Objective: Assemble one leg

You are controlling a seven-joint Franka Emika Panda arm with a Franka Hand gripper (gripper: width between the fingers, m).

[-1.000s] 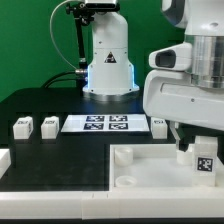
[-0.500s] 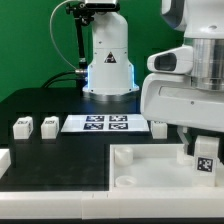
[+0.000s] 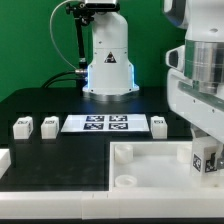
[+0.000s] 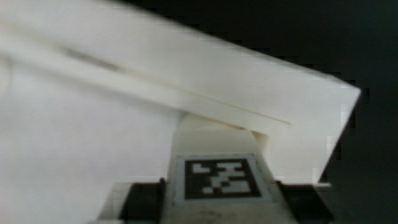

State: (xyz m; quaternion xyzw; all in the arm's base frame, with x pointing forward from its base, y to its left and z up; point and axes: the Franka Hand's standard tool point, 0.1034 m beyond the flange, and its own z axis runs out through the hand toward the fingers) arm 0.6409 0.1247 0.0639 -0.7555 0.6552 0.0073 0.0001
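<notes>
White leg (image 3: 205, 159) clamped in gripper (image 3: 203, 146), over tray (image 3: 150, 172)

The arm (image 3: 205, 75) is glossy white with rounded, bulky housings and a grey-silver ring band between segments at the exterior view's right. Another arm's base (image 3: 108, 60), farther back, is a white dome-like pedestal bearing a small dark triangular marking and a bluish glow low on one side.

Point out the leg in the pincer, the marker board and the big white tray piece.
leg (image 3: 206, 160), exterior view, on its tagged face.
marker board (image 3: 104, 123), exterior view, on the middle of the strip.
tray piece (image 3: 150, 172), exterior view, on its bare inner floor.
</notes>
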